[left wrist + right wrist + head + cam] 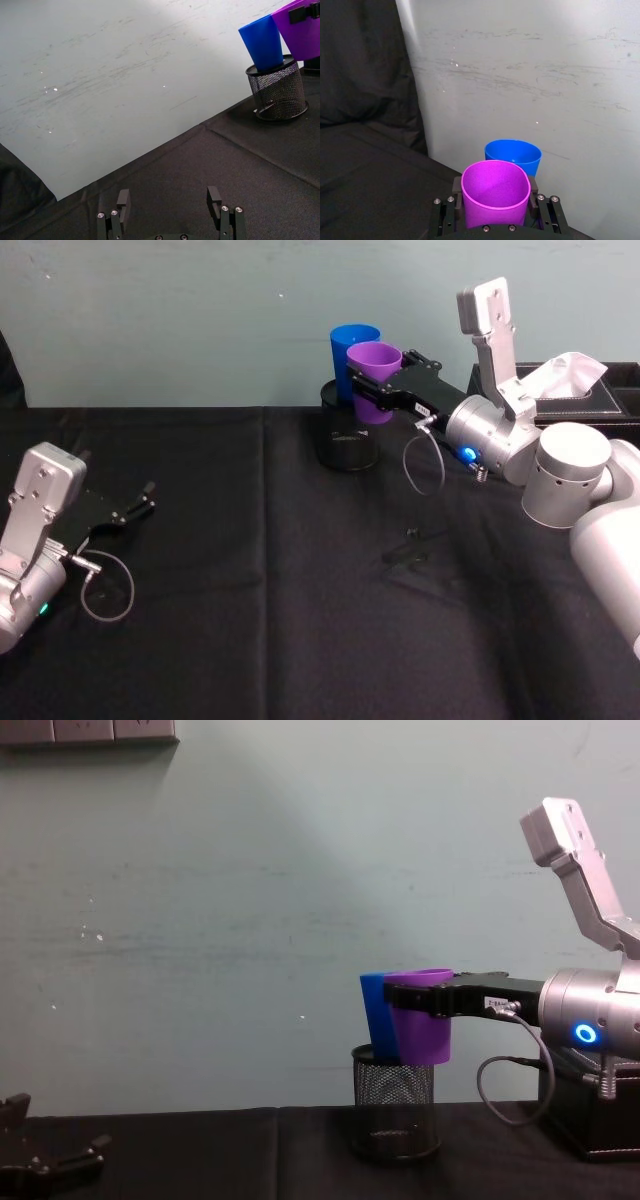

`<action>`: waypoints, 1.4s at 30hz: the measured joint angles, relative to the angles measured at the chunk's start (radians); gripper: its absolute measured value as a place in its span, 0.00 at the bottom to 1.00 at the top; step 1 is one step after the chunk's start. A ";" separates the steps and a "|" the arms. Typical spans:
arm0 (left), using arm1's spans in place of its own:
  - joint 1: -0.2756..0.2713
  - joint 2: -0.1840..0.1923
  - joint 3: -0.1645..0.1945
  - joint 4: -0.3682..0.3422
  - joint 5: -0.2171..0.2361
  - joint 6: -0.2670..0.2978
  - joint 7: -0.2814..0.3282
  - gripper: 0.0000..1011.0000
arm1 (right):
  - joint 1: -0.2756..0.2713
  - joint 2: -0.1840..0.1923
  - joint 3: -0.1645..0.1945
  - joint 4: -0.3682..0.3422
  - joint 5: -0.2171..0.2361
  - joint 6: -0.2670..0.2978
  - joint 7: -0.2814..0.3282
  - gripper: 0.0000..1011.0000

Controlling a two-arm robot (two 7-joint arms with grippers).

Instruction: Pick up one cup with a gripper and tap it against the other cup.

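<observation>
My right gripper (366,390) is shut on the purple cup (375,362) and holds it upright in the air, above the back of the table. The blue cup (350,344) stands slightly tilted inside a black wire-mesh holder (348,447), right beside the purple one. In the right wrist view the purple cup (495,200) sits between my fingers, and the blue cup (515,154) is just beyond it. In the chest view the purple cup (420,1035) overlaps the blue cup (376,1015); I cannot tell whether they touch. My left gripper (140,503) rests open, low at the left.
A black tissue box (595,405) with a white tissue (565,373) stands at the back right, behind my right arm. A small dark object (410,545) lies on the black cloth in the middle. The pale wall is close behind the cups.
</observation>
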 joint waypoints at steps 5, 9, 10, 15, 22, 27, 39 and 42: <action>0.000 0.000 0.000 0.000 0.000 0.000 0.000 0.99 | 0.000 0.000 0.000 0.000 0.000 0.000 0.000 0.72; 0.000 0.000 0.000 0.000 0.000 0.000 0.000 0.99 | 0.000 0.000 0.000 0.000 0.000 0.000 -0.001 0.72; 0.000 0.000 0.000 0.000 0.000 0.000 0.000 0.99 | 0.000 0.000 0.000 0.000 0.000 0.000 -0.001 0.72; 0.000 0.000 0.000 0.000 0.000 0.000 0.000 0.99 | 0.000 0.000 0.000 0.000 0.000 0.000 -0.001 0.72; 0.000 0.000 0.000 0.000 0.000 0.000 0.000 0.99 | 0.000 0.000 0.000 0.000 0.000 0.000 -0.001 0.72; 0.000 0.000 0.000 0.000 0.000 0.000 0.000 0.99 | 0.000 0.000 0.000 0.000 0.000 0.000 -0.001 0.72; 0.000 0.000 0.000 0.000 0.000 0.000 0.000 0.99 | 0.000 0.000 0.000 0.000 0.000 0.000 -0.001 0.72; 0.000 0.000 0.000 0.000 0.000 0.000 0.000 0.99 | 0.000 0.000 0.000 0.000 0.000 0.000 -0.001 0.72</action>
